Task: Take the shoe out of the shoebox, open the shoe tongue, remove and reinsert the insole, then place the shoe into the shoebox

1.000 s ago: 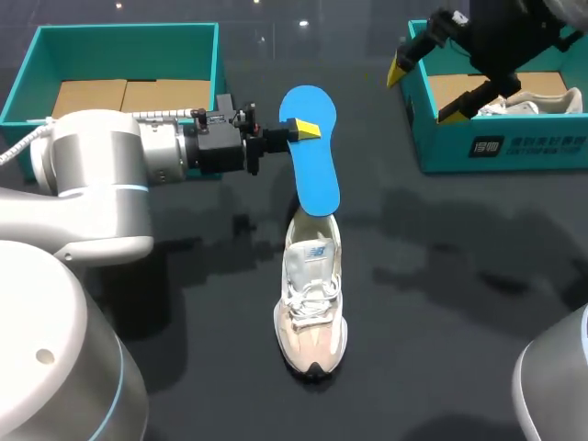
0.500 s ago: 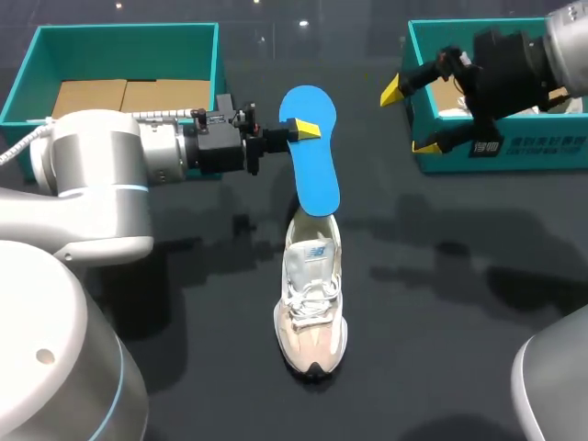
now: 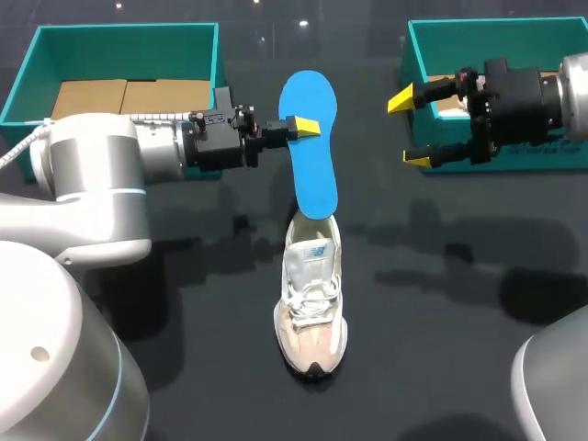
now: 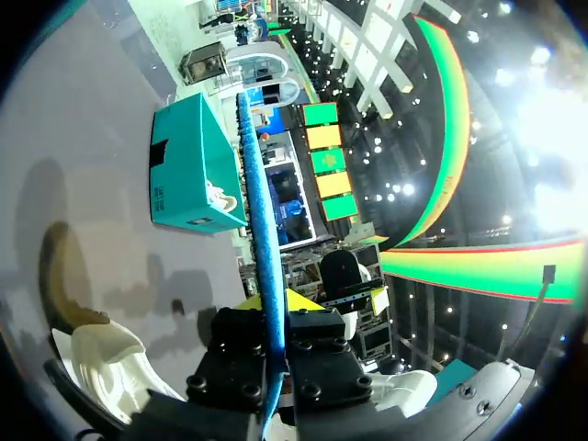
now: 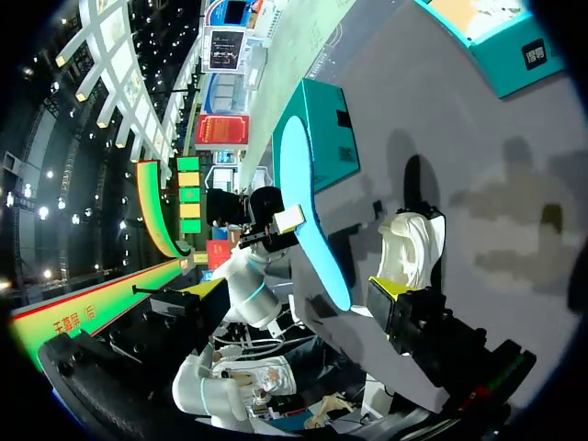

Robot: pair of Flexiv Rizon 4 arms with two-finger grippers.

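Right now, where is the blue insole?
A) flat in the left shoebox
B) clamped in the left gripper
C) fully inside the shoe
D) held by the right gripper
B: the left gripper clamps the blue insole from both sides; the right gripper stands open, empty.

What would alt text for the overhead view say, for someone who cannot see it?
The left gripper is shut on a blue insole whose lower end is at the heel opening of a white sneaker lying on a black table. The right gripper hangs open in front of a teal shoebox at the right; a second teal box sits at the left.
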